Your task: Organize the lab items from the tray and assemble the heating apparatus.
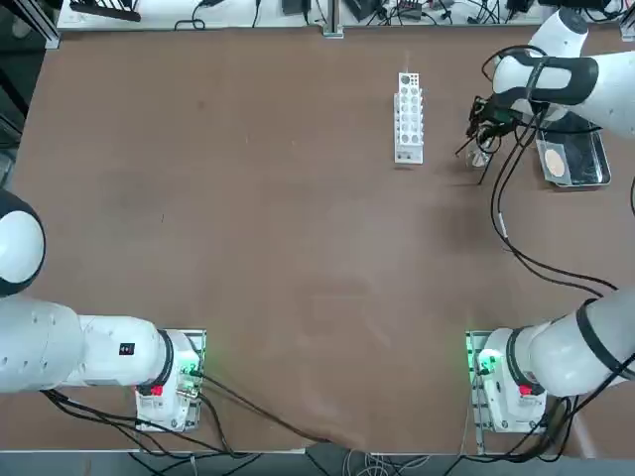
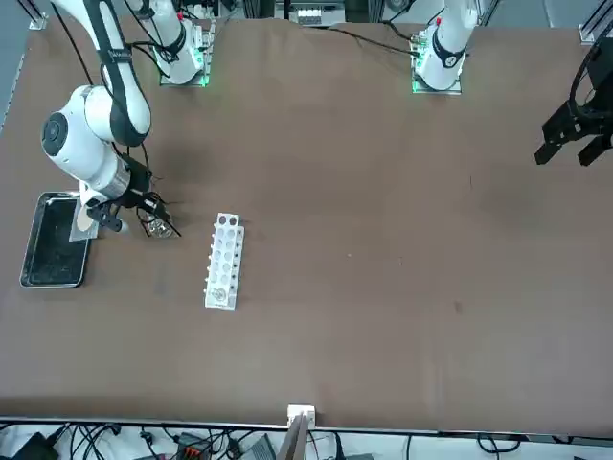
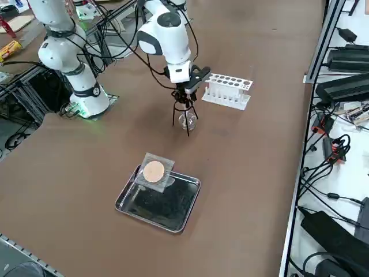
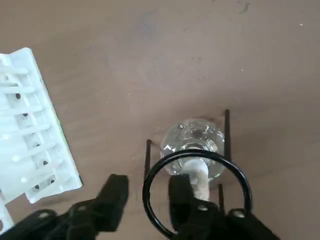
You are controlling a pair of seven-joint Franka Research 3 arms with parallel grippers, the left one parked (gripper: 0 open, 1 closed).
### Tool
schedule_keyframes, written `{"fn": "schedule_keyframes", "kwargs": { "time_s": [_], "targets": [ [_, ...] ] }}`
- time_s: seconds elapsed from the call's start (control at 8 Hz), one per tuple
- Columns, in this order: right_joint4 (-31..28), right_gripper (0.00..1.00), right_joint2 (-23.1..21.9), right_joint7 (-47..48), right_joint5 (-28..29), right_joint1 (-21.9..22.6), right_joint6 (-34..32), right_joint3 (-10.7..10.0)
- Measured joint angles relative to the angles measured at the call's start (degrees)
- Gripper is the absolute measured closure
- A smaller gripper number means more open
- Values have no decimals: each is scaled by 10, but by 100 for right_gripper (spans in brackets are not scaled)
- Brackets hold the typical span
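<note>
The black wire ring tripod (image 4: 200, 154) stands on the table over the small clear burner (image 4: 195, 137), also seen in the right side view as tripod (image 3: 183, 112) and burner (image 3: 187, 120). My right gripper (image 4: 148, 192) hangs just above the tripod, open, its two fingers astride one side of the ring without pinching it; from overhead the gripper (image 1: 483, 134) is between the rack and the tray. The grey mesh square with tan centre (image 3: 154, 171) leans on the rim of the shiny metal tray (image 3: 161, 205), tray (image 1: 593, 149).
A white rack with rows of holes (image 1: 408, 117) lies close beside the burner, rack (image 4: 30, 125). Black cables trail from the right arm across the table's right side. The table's far edge runs just beyond the rack and tray.
</note>
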Motion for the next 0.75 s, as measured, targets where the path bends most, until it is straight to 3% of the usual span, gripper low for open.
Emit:
{"fn": "schedule_keyframes", "kwargs": {
  "time_s": [0.5,0.75],
  "targets": [
    [11,19,-1,0,0,12,0,1],
    [31,19,-8,0,0,15,-18,1]
  ]
}}
